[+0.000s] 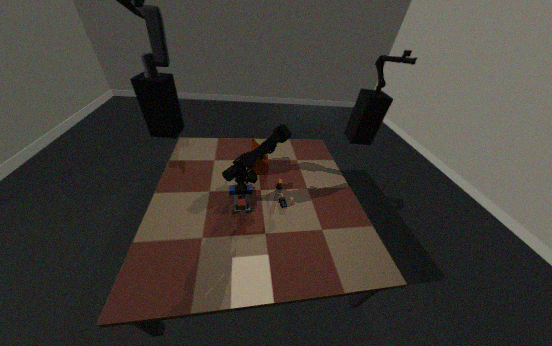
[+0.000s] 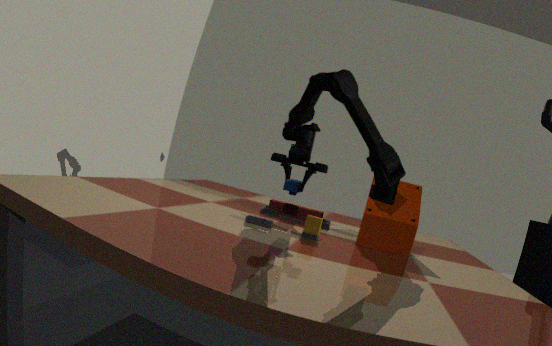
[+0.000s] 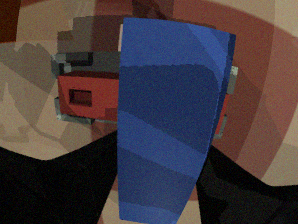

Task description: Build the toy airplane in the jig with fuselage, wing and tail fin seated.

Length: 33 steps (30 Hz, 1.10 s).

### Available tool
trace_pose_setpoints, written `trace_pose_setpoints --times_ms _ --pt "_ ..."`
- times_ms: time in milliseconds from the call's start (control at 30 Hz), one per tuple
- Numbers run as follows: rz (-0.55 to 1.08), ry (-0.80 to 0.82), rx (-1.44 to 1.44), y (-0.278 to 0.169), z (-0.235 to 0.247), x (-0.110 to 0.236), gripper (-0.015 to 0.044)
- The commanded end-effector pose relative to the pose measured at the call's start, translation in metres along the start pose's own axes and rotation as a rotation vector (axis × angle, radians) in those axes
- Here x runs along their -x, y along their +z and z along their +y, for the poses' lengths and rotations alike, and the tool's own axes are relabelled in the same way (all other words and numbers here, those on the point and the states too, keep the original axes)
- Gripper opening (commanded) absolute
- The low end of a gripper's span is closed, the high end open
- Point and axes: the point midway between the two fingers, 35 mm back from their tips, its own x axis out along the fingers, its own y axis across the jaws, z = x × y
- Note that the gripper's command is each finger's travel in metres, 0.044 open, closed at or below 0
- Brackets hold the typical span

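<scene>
Several ways to botch this, big to small:

- Checkered table point(image 1: 165, 280): landing spot for anything dropped. Would leave the part lying loose and needing a regrasp
- Arm point(image 2: 360, 115) on orange base point(image 2: 400, 235): reaching out and down over the jig. Any sideways drift on descent would drag the load across the parts below
- Jig point(image 3: 63, 66) with red fuselage point(image 2: 292, 209) lying in it, apparently flat. Hard off-centre contact could tip or unseat it from the cradle
- Gripper point(image 2: 296, 181): about half open, clamped on the blue wing point(image 3: 166, 123), hanging above the fuselage, not touching
- Wing blocks most of the wrist view, tab not visible, so can't tell tab alignment. Looks slightly skewed against the fuselage in that view; a skewed tab would jam on the socket rim and leave the wing perched instead of seated
- Letting go before it bottoms out: wing topples off
- Yellow tail fin point(image 2: 313, 225): upright just beside the jig, nearer the base, with a flat grey piece point(image 2: 259, 220) close by. Could be knocked over by a finger during retreat
- Dark socket point(image 3: 81, 98) visible on the fuselage left of the wing; can't tell which socket that is. Wrong one means a blocked fin slot later
</scene>
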Motion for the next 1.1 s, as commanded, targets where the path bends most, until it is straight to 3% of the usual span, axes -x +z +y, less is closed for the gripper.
trace_pose_setpoints --times_ms 0,767,933,1067 --pt "0.001 0.001 -0.001 0.000 0.000 -0.006 0.0195" --pt "-0.001 0.001 -0.001 0.000 0.001 -0.037 0.0195" --pt "0.001 0.007 0.004 0.001 0.001 -0.036 0.0161" --pt "0.001 0.007 0.004 0.001 0.001 -0.036 0.0056"
